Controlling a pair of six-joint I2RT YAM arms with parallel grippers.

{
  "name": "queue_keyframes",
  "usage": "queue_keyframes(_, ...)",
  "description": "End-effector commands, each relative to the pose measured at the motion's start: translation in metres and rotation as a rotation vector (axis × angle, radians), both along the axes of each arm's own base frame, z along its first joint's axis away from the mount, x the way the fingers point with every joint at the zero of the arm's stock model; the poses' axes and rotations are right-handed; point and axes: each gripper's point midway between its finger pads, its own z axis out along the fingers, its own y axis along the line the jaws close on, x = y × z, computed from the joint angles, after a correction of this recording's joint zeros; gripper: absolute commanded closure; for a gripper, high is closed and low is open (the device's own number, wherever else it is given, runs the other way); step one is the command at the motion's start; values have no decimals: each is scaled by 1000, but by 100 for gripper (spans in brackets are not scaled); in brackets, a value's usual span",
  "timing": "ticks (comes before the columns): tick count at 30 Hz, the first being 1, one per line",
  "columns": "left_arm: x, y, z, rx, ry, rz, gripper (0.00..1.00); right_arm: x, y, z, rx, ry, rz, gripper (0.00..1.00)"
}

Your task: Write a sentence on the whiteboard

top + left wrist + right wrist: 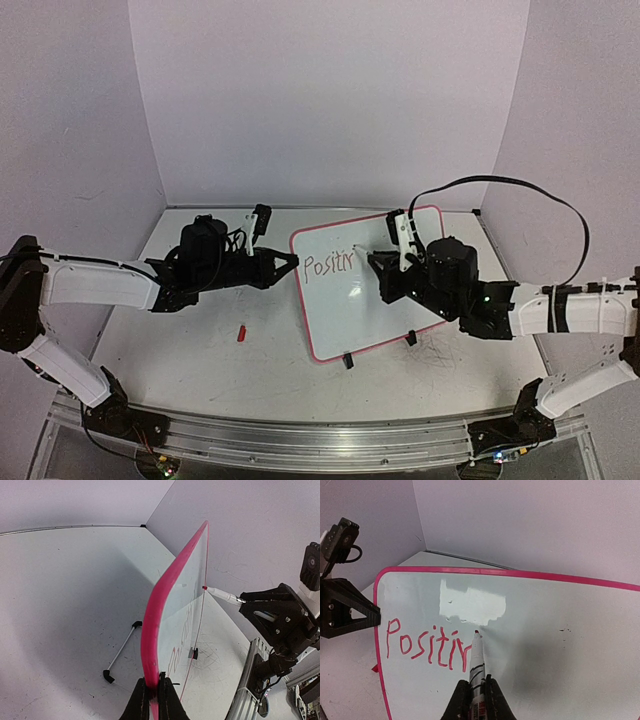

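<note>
The whiteboard (350, 315), glossy white with a pink-red frame, stands tilted on the table's middle. Red lettering (328, 264) on it reads "Positiv", one line. My left gripper (293, 262) is shut on the board's left edge; in the left wrist view the fingers (154, 692) clamp the pink frame (159, 600). My right gripper (378, 264) is shut on a white marker (477, 657). The marker's red tip touches the board just right of the lettering (427, 647). The board (560, 630) fills the right wrist view, with my right gripper (476, 690) at its bottom.
A small red marker cap (241, 333) lies on the table left of the board. Two black clip feet (348, 361) hold its lower edge. A thin metal rod with black ends (121, 651) lies behind the board. Enclosure walls stand close by, and an aluminium rail (300, 440) runs along the front.
</note>
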Motion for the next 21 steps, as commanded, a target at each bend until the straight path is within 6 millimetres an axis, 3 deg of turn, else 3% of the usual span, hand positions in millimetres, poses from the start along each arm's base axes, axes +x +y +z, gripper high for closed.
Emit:
queue_keyframes(1, 6, 4, 24, -14, -72, 23, 100, -5, -1, 4, 29, 8, 19, 100)
queue_keyframes(21, 6, 3, 26, -16, -75, 21, 100, 5, -1, -17, -32, 41, -30, 100)
